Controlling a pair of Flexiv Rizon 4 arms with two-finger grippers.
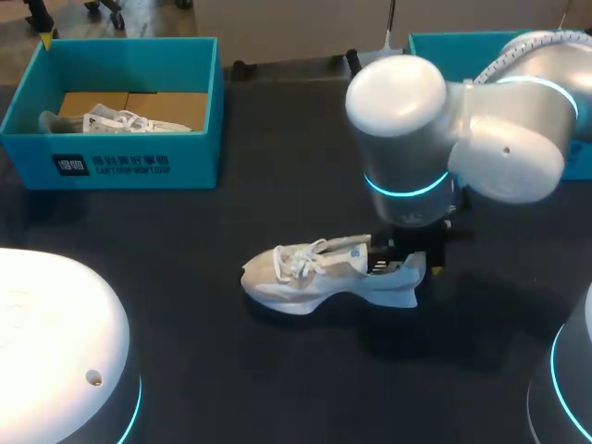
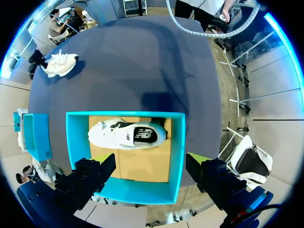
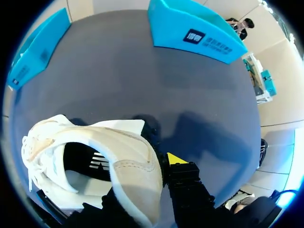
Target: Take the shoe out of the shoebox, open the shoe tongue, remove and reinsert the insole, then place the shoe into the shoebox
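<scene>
right claw point(image 3: 147, 171) pinching white shoe point(image 1: 314, 277) heel, left claw point(image 2: 151, 159) spread above teal shoebox point(image 2: 176, 152), white-lettered label point(image 1: 111, 166)

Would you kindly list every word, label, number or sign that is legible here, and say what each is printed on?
Nothing reads clearly.
Shoebox front wall: dark square label and two rows of characters, too blurred to read.
Shoe in the box: dark side emblem, no legible words.
Shoe on the table: small blue tag, too small to read.
</scene>
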